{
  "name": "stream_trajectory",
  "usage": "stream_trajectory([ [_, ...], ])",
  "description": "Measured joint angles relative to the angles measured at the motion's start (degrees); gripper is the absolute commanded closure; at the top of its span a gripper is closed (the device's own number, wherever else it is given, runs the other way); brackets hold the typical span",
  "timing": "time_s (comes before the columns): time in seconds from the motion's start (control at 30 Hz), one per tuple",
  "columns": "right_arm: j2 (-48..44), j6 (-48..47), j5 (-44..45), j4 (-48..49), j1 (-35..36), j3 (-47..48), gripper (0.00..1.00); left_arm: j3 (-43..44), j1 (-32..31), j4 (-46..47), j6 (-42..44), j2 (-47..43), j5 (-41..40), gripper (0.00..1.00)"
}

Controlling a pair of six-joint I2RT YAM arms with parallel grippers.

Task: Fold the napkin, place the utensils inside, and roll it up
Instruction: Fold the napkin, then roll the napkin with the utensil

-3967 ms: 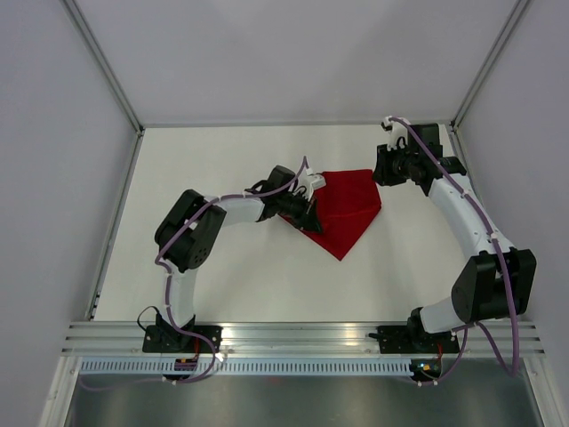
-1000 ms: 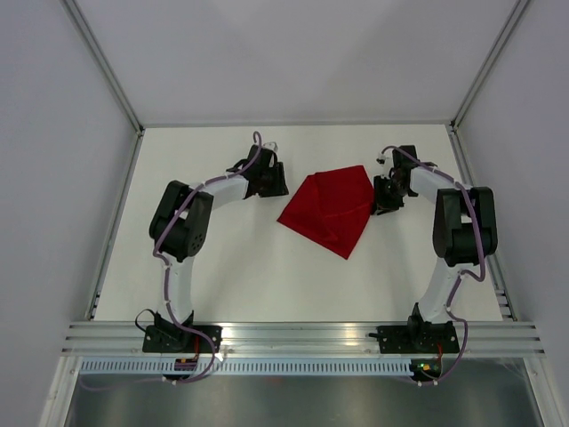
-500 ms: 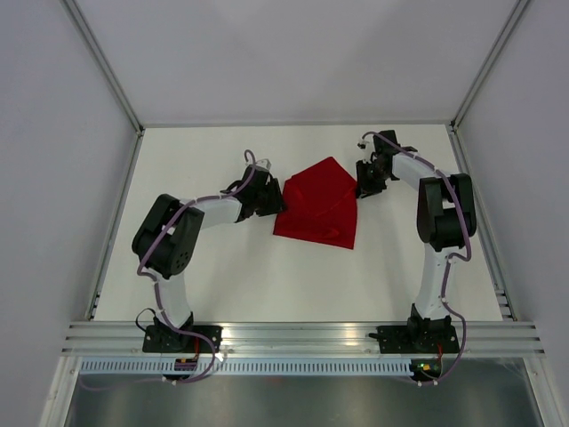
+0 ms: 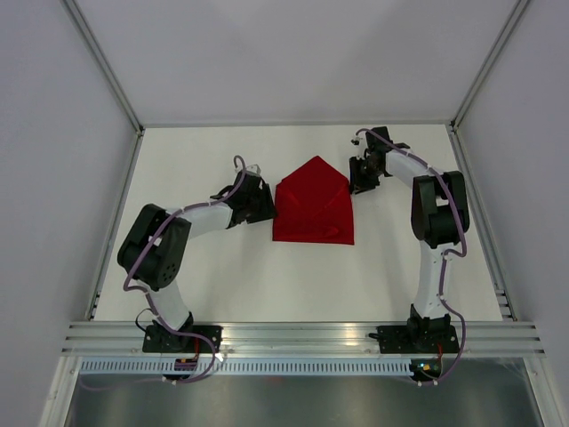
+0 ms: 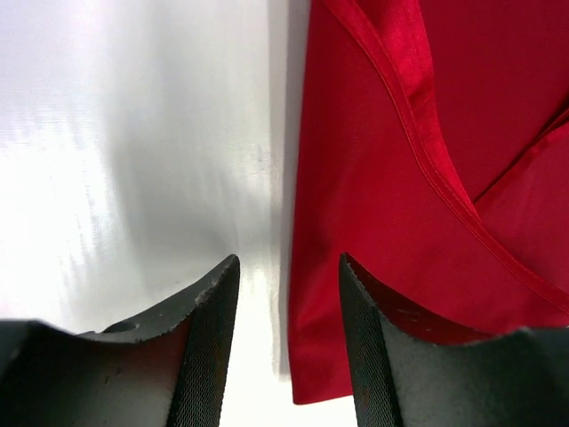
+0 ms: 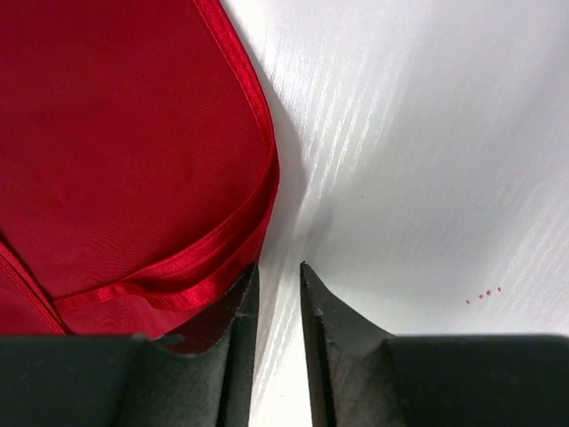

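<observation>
The red napkin (image 4: 313,209) lies folded on the white table, its point toward the far side and its straight edge toward me. My left gripper (image 4: 267,205) is open at the napkin's left edge. In the left wrist view the napkin's (image 5: 400,178) near left corner lies between the spread fingers of that gripper (image 5: 286,267). My right gripper (image 4: 359,181) is low at the napkin's right edge. In the right wrist view its fingers (image 6: 278,267) stand a narrow gap apart over bare table, with the napkin's hemmed edge (image 6: 133,160) just outside the left finger. No utensil is in view.
The white table (image 4: 222,276) is enclosed by pale walls, with metal posts at the far corners. A metal rail (image 4: 302,338) runs along the near edge by the arm bases.
The napkin has turned from a diamond to point far, with a straight near edge. My left gripper swung away, then returned to its left edge. My right gripper came down to its right edge.
</observation>
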Motion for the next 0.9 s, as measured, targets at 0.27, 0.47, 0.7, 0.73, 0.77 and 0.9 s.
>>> stream_trajectory([
  [0.27,-5.3,-4.2,1.1,-1.4,-2.9,-4.0,0.55,5.8,0.6,-6.6,3.0,-6.8,-3.1,0.44],
  [0.47,-17.3,-11.8,0.7,0.3,-9.1,-10.1,0.50,6.5,-0.2,-6.3,3.9,-18.4,-4.5,0.43],
  [0.7,-38.5,-23.1,2.9,7.6,0.0,-26.1,0.50,-1.0,-3.4,-6.5,4.3,-29.8,-6.9,0.42],
  [0.73,-40.5,-24.7,2.8,8.0,2.8,-28.2,0.50,-1.8,-3.8,-7.1,4.3,-31.1,-7.3,0.42],
  [0.77,-42.1,-26.8,2.5,8.5,5.7,-30.3,0.50,-2.3,-4.1,-7.7,4.3,-32.2,-7.7,0.42],
  [0.9,-44.4,-33.2,1.5,8.7,11.5,-35.7,0.49,-3.3,-4.4,-8.8,4.3,-36.8,-10.2,0.41],
])
